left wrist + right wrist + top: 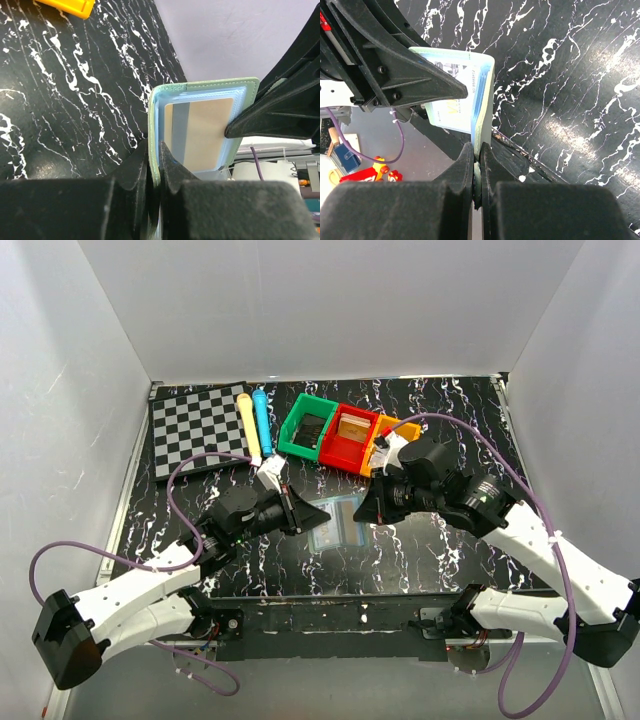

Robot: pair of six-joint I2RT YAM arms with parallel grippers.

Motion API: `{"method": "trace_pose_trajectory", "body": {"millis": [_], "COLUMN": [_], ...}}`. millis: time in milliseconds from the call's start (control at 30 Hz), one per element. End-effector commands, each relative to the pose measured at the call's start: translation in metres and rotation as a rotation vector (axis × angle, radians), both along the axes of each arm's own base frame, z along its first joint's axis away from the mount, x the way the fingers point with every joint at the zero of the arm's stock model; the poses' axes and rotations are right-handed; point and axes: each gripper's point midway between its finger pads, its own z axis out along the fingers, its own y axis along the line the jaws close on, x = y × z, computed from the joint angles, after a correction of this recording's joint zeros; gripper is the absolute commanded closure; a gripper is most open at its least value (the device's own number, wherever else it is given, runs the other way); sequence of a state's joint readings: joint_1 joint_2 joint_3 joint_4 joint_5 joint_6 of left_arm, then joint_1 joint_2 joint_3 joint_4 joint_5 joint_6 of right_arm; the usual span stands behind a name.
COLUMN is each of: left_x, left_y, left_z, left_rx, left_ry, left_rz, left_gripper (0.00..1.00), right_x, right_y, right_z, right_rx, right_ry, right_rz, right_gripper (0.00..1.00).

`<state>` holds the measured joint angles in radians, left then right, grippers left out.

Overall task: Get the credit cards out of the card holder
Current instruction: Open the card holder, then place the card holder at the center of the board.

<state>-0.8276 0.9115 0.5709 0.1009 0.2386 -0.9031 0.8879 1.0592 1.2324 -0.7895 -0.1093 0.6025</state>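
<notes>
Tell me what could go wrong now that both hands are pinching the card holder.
Both grips are on thin edges: the left hand and right hand could slip off the card holder. The tan card sits in a clear pocket with neither hand free to pull it, so tugging may only strain that pocket.

Holder [335,523]: held above the table [440,550], mid-table, in front of the arm bases' far side, between both grippers.
Left gripper [316,512]: at the holder's left edge, fingers clamped on that edge.
Right gripper [366,509]: at the holder's right edge, fingers clamped on that edge.
Card [200,132]: inside the holder, tucked in its sleeves.
Bins [350,437]: three in a touching row, behind the holder and slightly to its right.
Tubes [255,424]: two side by side, behind the holder and to its left.
Board [197,430]: behind the holder, farthest to its left.
</notes>
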Motion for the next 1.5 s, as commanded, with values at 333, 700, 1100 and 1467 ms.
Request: {"method": "trace_pose_trajectory", "body": {"millis": [333, 700, 1100, 1467], "left_x": [0.016, 0.041, 0.054, 0.041], "left_y": [0.01, -0.009, -0.007, 0.006], "left_z": [-0.046, -0.072, -0.118, -0.171], "left_rx": [0.203, 0.228, 0.299, 0.34], "left_ry": [0.061, 0.076, 0.078, 0.223], "left_rz": [0.076, 0.073, 0.031, -0.049], "left_gripper": [1.0, 1.0, 1.0, 1.0], "right_x": [0.014, 0.024, 0.034, 0.041], "right_y": [-0.018, -0.01, 0.029, 0.03], "right_z": [-0.011, -0.039, -0.084, -0.138], "right_rx": [0.005, 0.062, 0.226, 0.244], "right_ry": [-0.016, -0.084, 0.024, 0.15], "right_rz": [-0.052, -0.048, 0.055, 0.049], "right_gripper": [0.48, 0.51, 0.56, 0.66]}}
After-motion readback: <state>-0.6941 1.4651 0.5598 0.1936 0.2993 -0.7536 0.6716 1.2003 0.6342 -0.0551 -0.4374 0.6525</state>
